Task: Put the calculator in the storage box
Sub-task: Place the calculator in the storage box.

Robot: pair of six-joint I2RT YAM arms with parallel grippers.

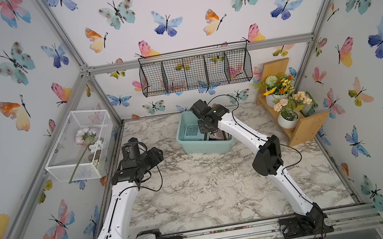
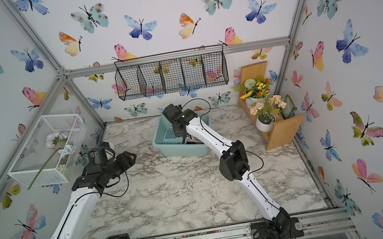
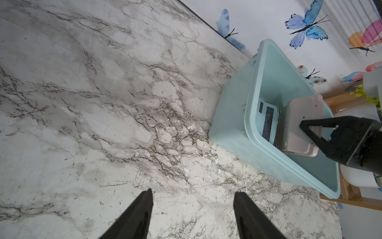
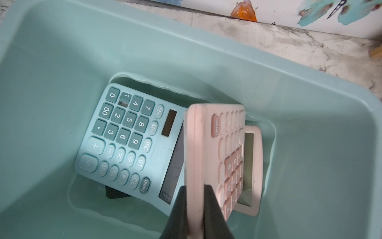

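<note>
One pink calculator, one blue calculator

Inside the storage box, upended calculator just beside flat calculator.

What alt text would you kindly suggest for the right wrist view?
The right gripper pinches a pink calculator on edge inside the teal storage box, beside a blue calculator lying face up.

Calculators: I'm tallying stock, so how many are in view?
2 for sure: a teal calculator flat in the box, and a pink calculator on edge in the right gripper over the same box. A dark corner under the teal calculator may be another.
</note>
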